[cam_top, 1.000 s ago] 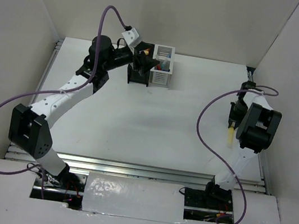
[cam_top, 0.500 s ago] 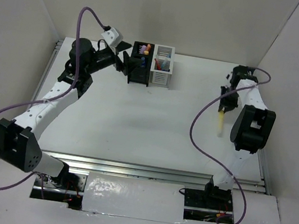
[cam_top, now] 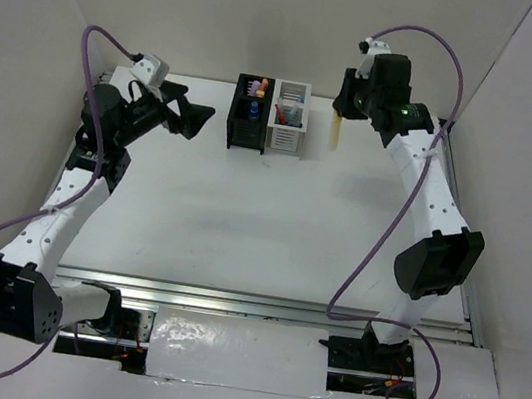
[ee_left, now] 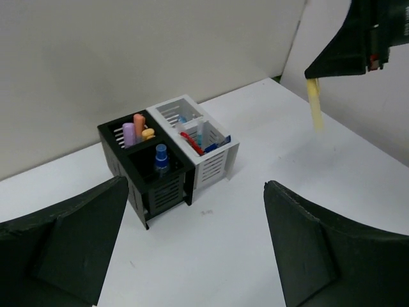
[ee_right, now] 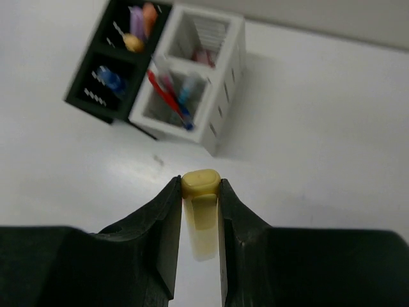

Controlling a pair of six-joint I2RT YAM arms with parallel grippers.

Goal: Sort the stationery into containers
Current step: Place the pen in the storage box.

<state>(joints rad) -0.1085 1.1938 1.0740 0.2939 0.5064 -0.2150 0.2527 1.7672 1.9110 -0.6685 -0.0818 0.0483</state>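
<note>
The joined containers stand at the back of the table: a black box (cam_top: 247, 126) and a white box (cam_top: 287, 130). The black box (ee_left: 150, 176) holds purple, orange and yellow markers and a blue-capped tube. The white box (ee_right: 204, 96) holds red and blue pens. My right gripper (cam_top: 338, 122) is shut on a yellow marker (ee_right: 201, 214), held upright in the air just right of the white box; the marker also shows in the left wrist view (ee_left: 314, 110). My left gripper (cam_top: 190, 119) is open and empty, left of the black box.
White walls close in the table at the back and both sides. The table's metal rail (cam_top: 230, 300) runs along the near edge. Purple cables loop from both arms.
My right arm has swung from the right side of the table to the back, carrying the yellow marker up beside the white box. My left gripper has drawn back leftward from the black box.
</note>
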